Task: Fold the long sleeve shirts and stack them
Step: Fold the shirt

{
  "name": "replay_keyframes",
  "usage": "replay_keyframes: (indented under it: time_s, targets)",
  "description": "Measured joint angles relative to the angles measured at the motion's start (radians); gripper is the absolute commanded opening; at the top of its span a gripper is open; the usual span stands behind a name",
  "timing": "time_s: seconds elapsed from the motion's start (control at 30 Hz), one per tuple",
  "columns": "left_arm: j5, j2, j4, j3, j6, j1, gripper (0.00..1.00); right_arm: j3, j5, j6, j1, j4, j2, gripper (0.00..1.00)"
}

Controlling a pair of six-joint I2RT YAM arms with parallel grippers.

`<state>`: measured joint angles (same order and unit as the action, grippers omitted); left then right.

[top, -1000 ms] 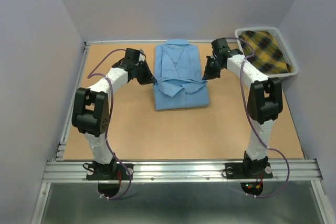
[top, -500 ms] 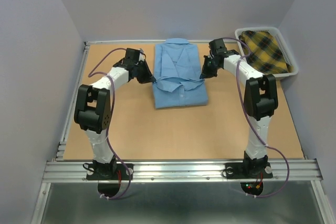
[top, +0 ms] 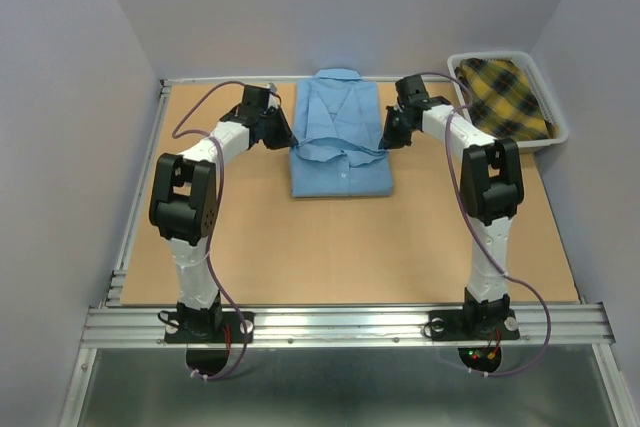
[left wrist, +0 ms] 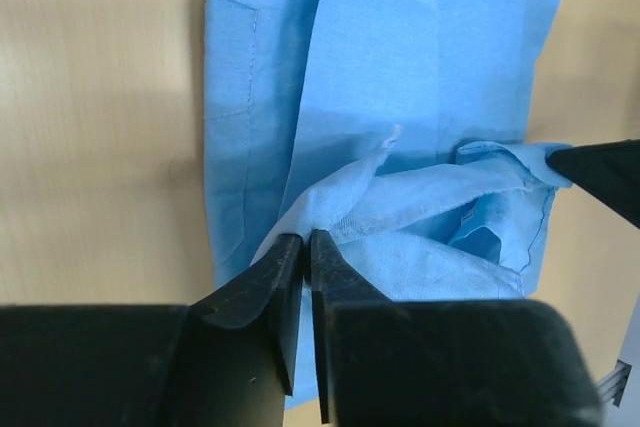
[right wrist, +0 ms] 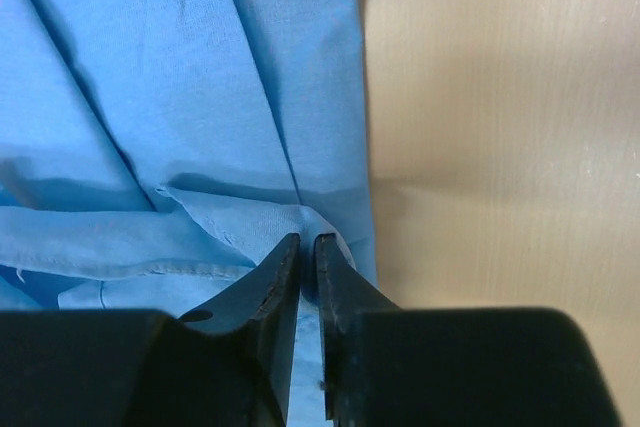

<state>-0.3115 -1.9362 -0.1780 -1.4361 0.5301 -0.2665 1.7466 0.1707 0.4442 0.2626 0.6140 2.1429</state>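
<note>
Two robot arms are reaching from the near edge across a brown table (top: 330, 247). Mid-table, a light blue shirt (top: 340, 165) is lying front down, its lower half doubled back toward the collar (top: 337, 78). The left gripper (left wrist: 306, 237) and right gripper (right wrist: 307, 240) are each pinching that fold at opposite sides, jaws narrowed to a slit on the cloth, probably so the fold is landing level and square. At the far right, a white basket (top: 562, 133) is holding a yellow plaid garment (top: 505, 97) (likely another shirt waiting).

One blue shirt (top: 340, 162), one plaid garment (top: 503, 97)
</note>
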Motion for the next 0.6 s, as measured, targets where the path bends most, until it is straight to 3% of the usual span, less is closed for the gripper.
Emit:
replay_keyframes:
  time_s: [0.23,0.3,0.43,0.47,0.5,0.6]
  targets:
    - [0.001,-0.027,0.017,-0.015,-0.020,0.000,0.30,0.000,-0.024,0.005,-0.002,-0.008,0.008,0.24]
    - [0.002,-0.035,0.017,-0.032,-0.025,0.000,0.38,0.000,-0.032,0.010,-0.004,-0.013,0.008,0.25]
    - [0.002,-0.045,0.029,-0.066,-0.037,0.000,0.43,0.002,-0.051,0.024,-0.010,-0.022,0.008,0.30]
    - [0.002,-0.045,0.033,-0.071,-0.039,0.000,0.46,0.006,-0.057,0.026,-0.013,-0.023,0.008,0.33]
    - [0.003,-0.045,0.038,-0.074,-0.040,0.000,0.54,0.010,-0.063,0.028,-0.016,-0.024,0.008,0.41]
    - [0.006,-0.045,0.051,-0.083,-0.050,0.000,0.62,0.028,-0.082,0.031,-0.023,-0.024,0.004,0.56]
